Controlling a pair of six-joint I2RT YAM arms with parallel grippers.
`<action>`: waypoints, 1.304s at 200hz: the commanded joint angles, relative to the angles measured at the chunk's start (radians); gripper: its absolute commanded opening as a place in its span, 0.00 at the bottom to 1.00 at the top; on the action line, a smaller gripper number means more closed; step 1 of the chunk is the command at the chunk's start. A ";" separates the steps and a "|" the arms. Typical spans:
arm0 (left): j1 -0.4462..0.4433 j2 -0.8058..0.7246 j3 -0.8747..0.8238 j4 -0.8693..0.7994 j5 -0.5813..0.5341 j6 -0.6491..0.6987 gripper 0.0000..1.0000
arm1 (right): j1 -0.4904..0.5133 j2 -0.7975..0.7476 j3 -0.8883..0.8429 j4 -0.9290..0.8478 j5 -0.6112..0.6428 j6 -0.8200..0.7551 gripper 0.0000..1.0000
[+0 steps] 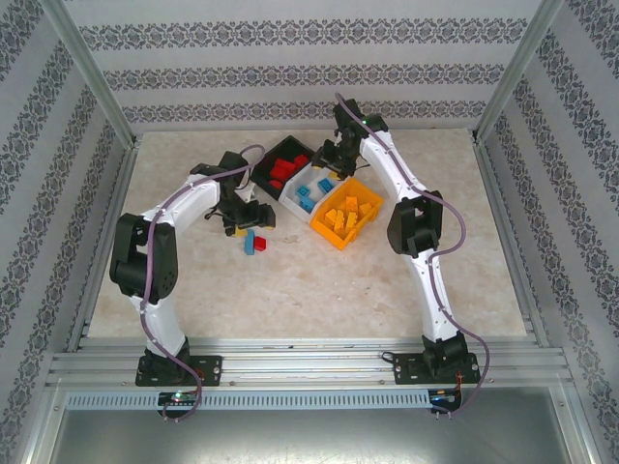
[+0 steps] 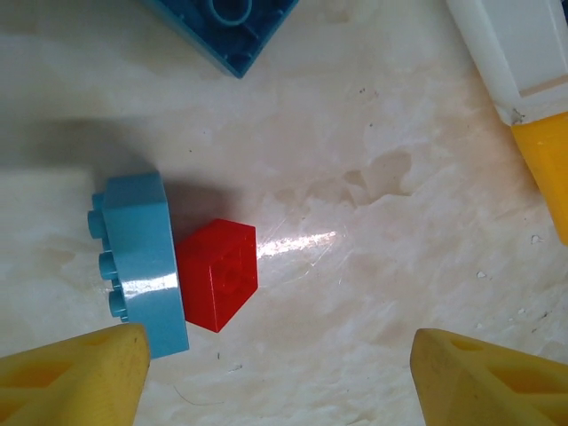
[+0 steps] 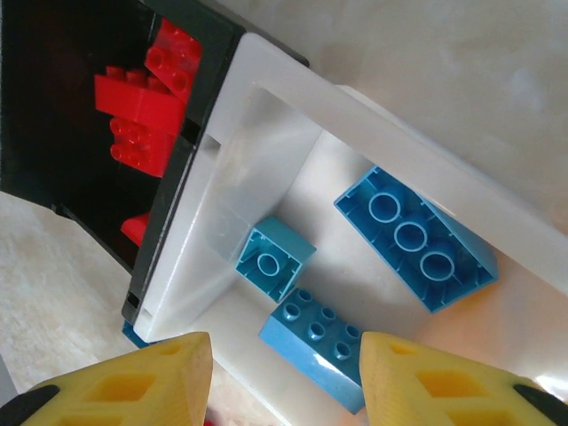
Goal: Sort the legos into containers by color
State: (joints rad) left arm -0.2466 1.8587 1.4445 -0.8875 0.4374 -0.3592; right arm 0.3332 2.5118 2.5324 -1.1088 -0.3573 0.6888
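Left gripper is hovering low over the table, jaws standing wide apart and gripping nothing. Its yellow fingertips are showing at the bottom corners of the left wrist view. Below it, a light blue brick is lying on its side with studs pointing left, and a small red brick is touching its right face. The light blue brick is sitting right against the left fingertip's edge; cannot tell whether they are touching. A darker blue brick is lying farther off, apart from that pair. In the top view these loose bricks are lying on the table just to the near side of the left gripper and to the left of the bins. Right gripper is hanging above the white bin, jaws partly parted and holding nothing. Three blue bricks are resting inside the white bin: a long brick, a small square brick and a studded brick closest to the fingers. The black bin is adjoining the white bin and holding red bricks. In the top view the three bins are standing joined in a diagonal row, black farthest, white between. The orange-yellow bin is sitting nearest and to the right, holding orange bricks.
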 commanded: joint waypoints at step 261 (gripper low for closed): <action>0.050 0.145 0.079 -0.121 -0.119 0.038 0.23 | 0.103 -0.487 -0.680 0.146 0.031 -0.061 0.52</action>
State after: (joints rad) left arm -0.2157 2.0373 1.4864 -0.9375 0.2913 -0.3283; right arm 0.4301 2.0445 1.8462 -0.9668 -0.3305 0.6121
